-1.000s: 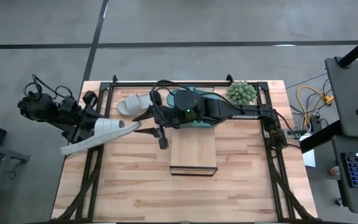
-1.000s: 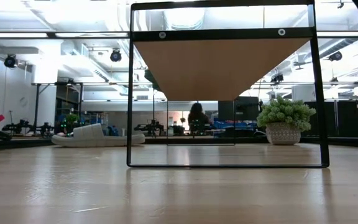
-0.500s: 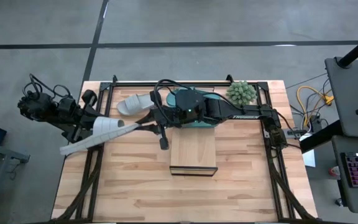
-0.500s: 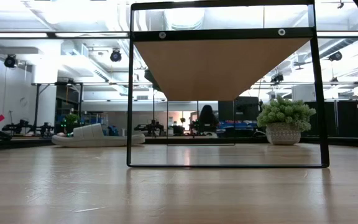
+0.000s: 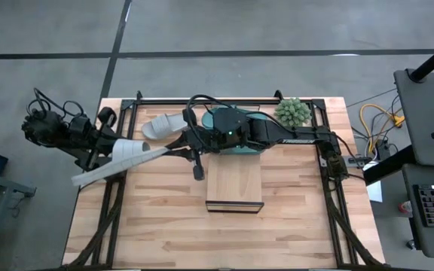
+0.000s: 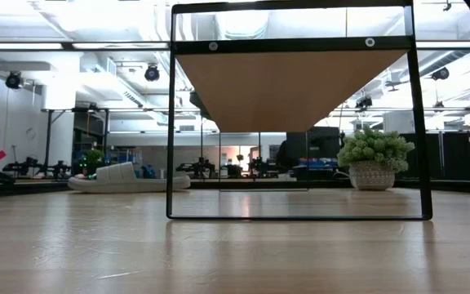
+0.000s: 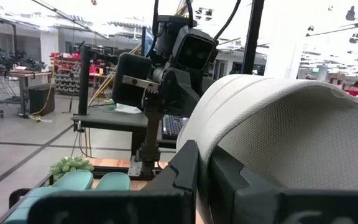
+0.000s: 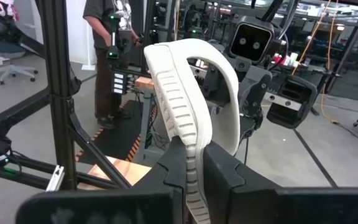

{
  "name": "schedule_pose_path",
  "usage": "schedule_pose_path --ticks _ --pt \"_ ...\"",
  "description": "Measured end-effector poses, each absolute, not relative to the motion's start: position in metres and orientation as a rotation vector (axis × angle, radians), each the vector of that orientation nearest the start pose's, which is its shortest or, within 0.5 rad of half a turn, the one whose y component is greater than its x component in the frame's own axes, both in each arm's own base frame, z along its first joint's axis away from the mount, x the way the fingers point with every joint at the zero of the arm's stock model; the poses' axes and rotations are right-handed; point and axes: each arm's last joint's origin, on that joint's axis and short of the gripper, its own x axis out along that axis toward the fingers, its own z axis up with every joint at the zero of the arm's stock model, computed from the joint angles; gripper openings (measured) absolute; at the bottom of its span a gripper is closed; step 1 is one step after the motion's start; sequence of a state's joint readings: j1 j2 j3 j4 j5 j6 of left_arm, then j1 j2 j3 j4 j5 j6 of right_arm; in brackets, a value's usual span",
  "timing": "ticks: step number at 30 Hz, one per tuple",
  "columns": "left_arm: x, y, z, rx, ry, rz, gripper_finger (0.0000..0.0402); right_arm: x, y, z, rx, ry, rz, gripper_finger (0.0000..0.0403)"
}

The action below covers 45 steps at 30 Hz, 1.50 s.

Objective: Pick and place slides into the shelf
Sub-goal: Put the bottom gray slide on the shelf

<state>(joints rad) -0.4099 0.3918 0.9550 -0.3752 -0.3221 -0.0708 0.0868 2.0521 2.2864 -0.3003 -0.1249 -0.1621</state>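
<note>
Grey slide (image 5: 123,162) — between both tools

Two dark six-joint arms, black cables looping (white lettering along the right arm (image 5: 292,137)).

grey slide (image 5: 123,159): I see matt rubber, ribbed sole, pebbled strap
shelf (image 5: 234,181): I see pale smooth wood, dark metal frame
table (image 5: 164,226): I see butcher-block wood, slight sheen
</note>
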Motion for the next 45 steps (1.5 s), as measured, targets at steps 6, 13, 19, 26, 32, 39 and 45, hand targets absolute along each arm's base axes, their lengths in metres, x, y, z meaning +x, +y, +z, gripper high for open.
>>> schedule_pose_path --ticks 6,13,19,26,32,39,45 --pt "0.046 -0.010 0.404 -0.136 -0.169 -0.097 0.0000 0.461 0.044 0.447 -0.157 0.038 0.214 0.0014" --pt "0.047 -0.010 0.404 -0.135 -0.166 -0.098 0.0012 0.462 0.044 0.448 -0.156 0.027 0.212 0.0014" --pt "0.047 -0.010 0.404 -0.139 -0.171 -0.092 0.0089 0.462 0.044 0.450 -0.156 0.000 0.211 0.0014" --pt "0.043 -0.008 0.405 -0.143 -0.183 -0.086 0.0199 0.462 0.044 0.450 -0.153 -0.001 0.216 0.0014" --pt "0.027 -0.002 0.407 -0.164 -0.238 -0.084 0.0240 0.461 0.044 0.449 -0.153 0.014 0.212 0.0014" --pt "-0.002 0.012 0.406 -0.208 -0.336 -0.065 0.0242 0.460 0.044 0.448 -0.154 0.037 0.204 0.0014" --pt "-0.028 0.024 0.402 -0.324 -0.419 -0.049 0.0242 0.451 0.048 0.450 -0.267 0.095 0.161 0.0014"
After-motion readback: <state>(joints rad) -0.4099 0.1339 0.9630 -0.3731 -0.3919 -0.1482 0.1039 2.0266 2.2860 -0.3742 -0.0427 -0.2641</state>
